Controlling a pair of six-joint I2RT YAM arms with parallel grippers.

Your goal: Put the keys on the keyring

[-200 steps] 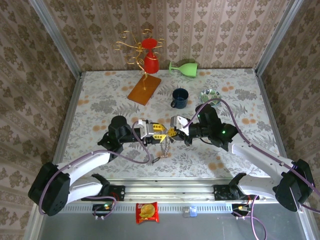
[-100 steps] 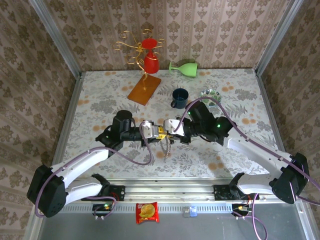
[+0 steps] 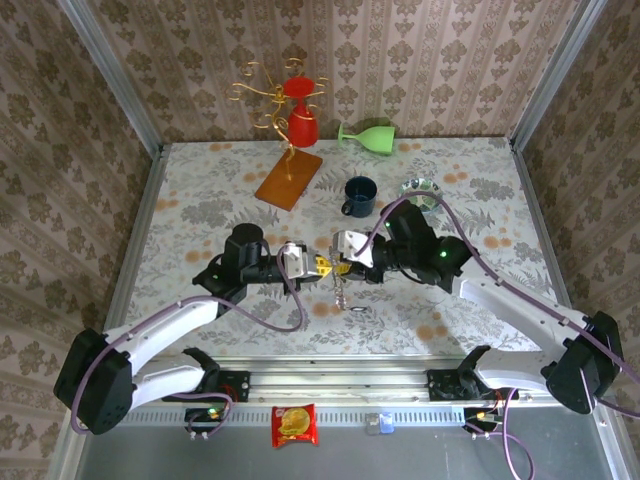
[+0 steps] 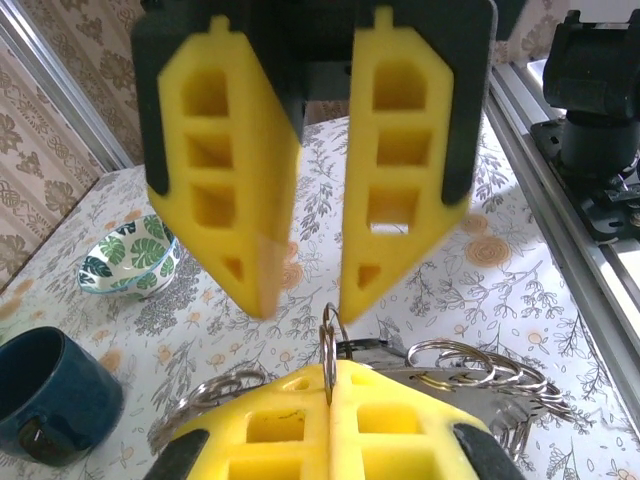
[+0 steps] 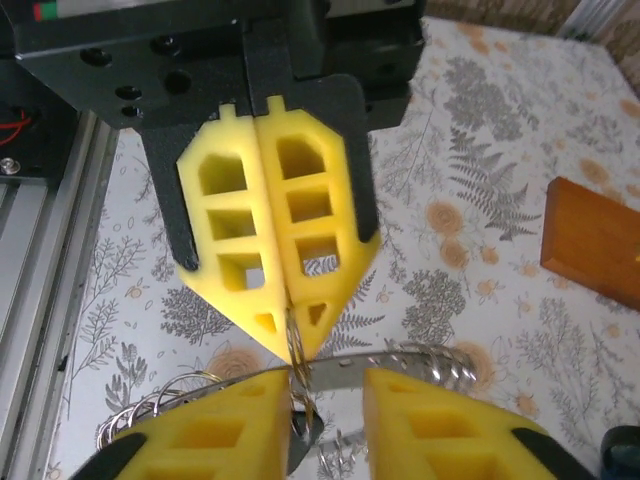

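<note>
The keyring is a thin metal split ring held up off the counter, roughly at its middle and in front of the two arm bases. It stands on edge, clamped in the left pincer, whose yellow foam fingers are pressed flat together on the ring's lower part. A tangle of silvery wire loops spreads out to either side just behind those fingers. From the top view, the keys hang in a short string below the point where the two pincers meet. One small dark-headed piece sits at the string's lower end, and I cannot tell whether it touches the counter.

The right pincer faces the left one tip to tip. Its jaws are parted with a clear gap, the tips sit just beside the ring's top, and it grips nothing.

Farther back stand a dark blue mug and, to its right, a small leaf-patterned bowl. Beyond them, a gold wire stand on a wooden base carries an upturned red glass, and a green glass lies on its side.

Off the counter's near edge lies a red and yellow snack packet, its print too small to read.
</note>
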